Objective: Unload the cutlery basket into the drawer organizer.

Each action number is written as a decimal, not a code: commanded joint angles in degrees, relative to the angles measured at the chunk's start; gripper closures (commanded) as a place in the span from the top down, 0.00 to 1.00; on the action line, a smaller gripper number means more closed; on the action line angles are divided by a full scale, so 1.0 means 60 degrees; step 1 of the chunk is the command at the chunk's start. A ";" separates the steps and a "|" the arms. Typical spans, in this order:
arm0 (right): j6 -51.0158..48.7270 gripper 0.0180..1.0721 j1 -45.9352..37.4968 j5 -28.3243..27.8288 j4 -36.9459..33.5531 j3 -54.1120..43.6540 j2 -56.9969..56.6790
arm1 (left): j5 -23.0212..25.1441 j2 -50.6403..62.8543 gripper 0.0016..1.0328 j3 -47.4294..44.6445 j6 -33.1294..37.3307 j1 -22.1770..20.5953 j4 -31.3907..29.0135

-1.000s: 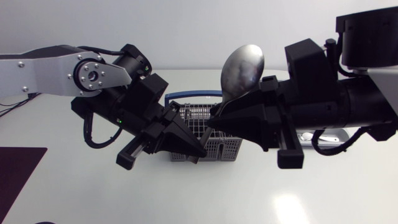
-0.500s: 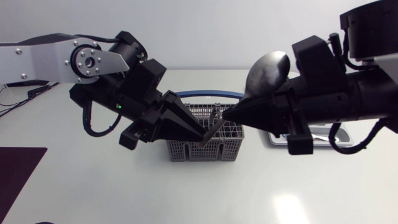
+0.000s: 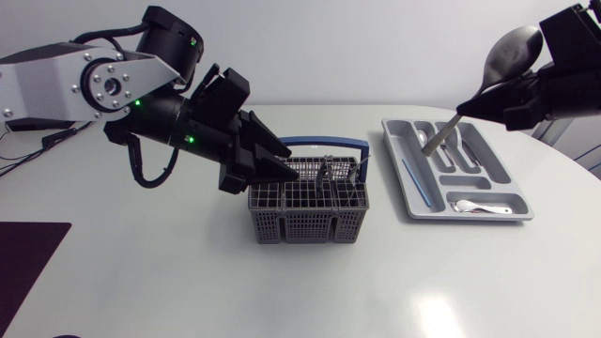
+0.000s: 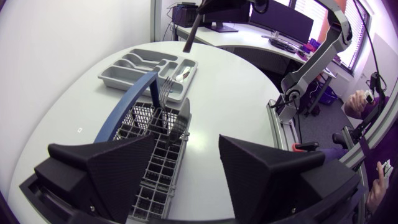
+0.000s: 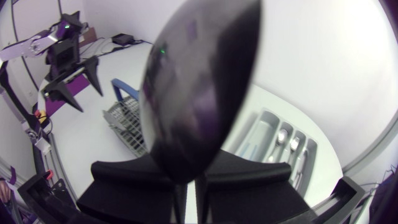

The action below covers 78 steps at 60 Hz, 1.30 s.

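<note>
The grey wire cutlery basket (image 3: 310,214) with a blue handle stands mid-table, a fork (image 4: 165,90) and a few dark pieces upright in it. My left gripper (image 3: 274,167) hovers open over its left end, and in the left wrist view the basket (image 4: 155,146) lies under and ahead of the spread fingers (image 4: 118,171). My right gripper (image 3: 490,98) hangs high over the grey drawer organizer (image 3: 418,202), shut on the handle of a large metal spoon (image 3: 512,53), bowl up. That spoon (image 5: 199,87) fills the right wrist view above my right gripper (image 5: 186,190).
The organizer (image 5: 283,149) holds spoons (image 3: 477,207) in its front and middle slots and a thin blue piece (image 3: 413,178) in its left slot. A dark mat (image 3: 23,258) lies at the table's left edge. Bare table surrounds the basket.
My right arm has carried the spoon from above the basket off to the right, over the organizer. My left gripper has opened, let go of the spoon and moved toward the back of the table.
</note>
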 commanded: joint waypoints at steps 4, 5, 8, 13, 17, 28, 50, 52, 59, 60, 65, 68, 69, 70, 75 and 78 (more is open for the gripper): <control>-0.0601 0.05 -0.0808 0.0911 -0.0210 0.0903 0.1343 | -0.0296 -0.0471 0.86 -0.0519 -0.0176 -0.0013 0.0139; -0.0601 0.05 -0.0837 0.0984 -0.0210 0.0962 0.1445 | -0.0296 -0.0471 0.86 -0.0533 -0.0176 -0.0013 0.0139; -0.0572 0.05 -0.0998 0.1526 -0.0327 0.1357 0.2207 | -0.0399 -0.0530 0.86 -0.0592 -0.0162 0.0002 0.0139; -0.0396 0.05 -0.0954 0.2302 -0.0312 0.1679 0.2954 | -0.0530 -0.0589 0.86 -0.0724 -0.0132 0.0002 0.0139; -0.0133 0.05 -0.0852 0.2786 -0.0283 0.1987 0.3613 | -0.0545 -0.0662 0.86 -0.0841 -0.0118 0.0002 0.0139; 0.0483 0.05 -0.0735 0.3708 0.0274 0.2632 0.5576 | -0.0560 -0.0940 0.86 -0.1134 0.0014 0.0031 0.0154; 0.0834 0.05 -0.0896 0.4177 0.0904 0.3686 0.7642 | -0.0560 -0.1160 0.86 -0.1339 0.0161 0.0104 0.0154; 0.0922 0.05 -0.0896 0.4207 0.1021 0.3789 0.7744 | -0.0545 -0.1160 0.86 -0.1339 0.0161 0.0104 0.0154; 0.1083 0.05 -0.0896 0.4221 0.1372 0.4111 0.8096 | -0.0545 -0.1160 0.86 -0.1339 0.0161 0.0089 0.0154; 0.1142 0.05 -0.0910 0.4221 0.1534 0.4170 0.8184 | -0.0545 -0.1160 0.86 -0.1339 0.0146 0.0089 0.0154; 0.1259 0.05 -0.0925 0.4192 0.1739 0.4404 0.8477 | -0.0545 -0.1175 0.86 -0.1324 0.0146 0.0060 0.0154; 0.1362 0.05 -0.0925 0.4148 0.1973 0.4463 0.8623 | -0.0545 -0.1189 0.86 -0.1324 0.0146 0.0045 0.0154; 0.1376 0.05 -0.0925 0.4148 0.2046 0.4448 0.8667 | -0.0545 -0.1189 0.86 -0.1324 0.0146 0.0045 0.0154; 0.1391 0.05 -0.0925 0.4148 0.2075 0.4448 0.8667 | -0.0560 -0.1204 0.86 -0.1324 0.0146 0.0045 0.0154; 0.1552 0.05 -0.0940 0.4133 0.2251 0.4419 0.8682 | -0.0545 -0.1233 0.86 -0.1339 0.0146 0.0060 0.0154; 0.1611 0.05 -0.0940 0.4133 0.2339 0.4448 0.8726 | -0.0545 -0.1233 0.86 -0.1339 0.0161 0.0060 0.0154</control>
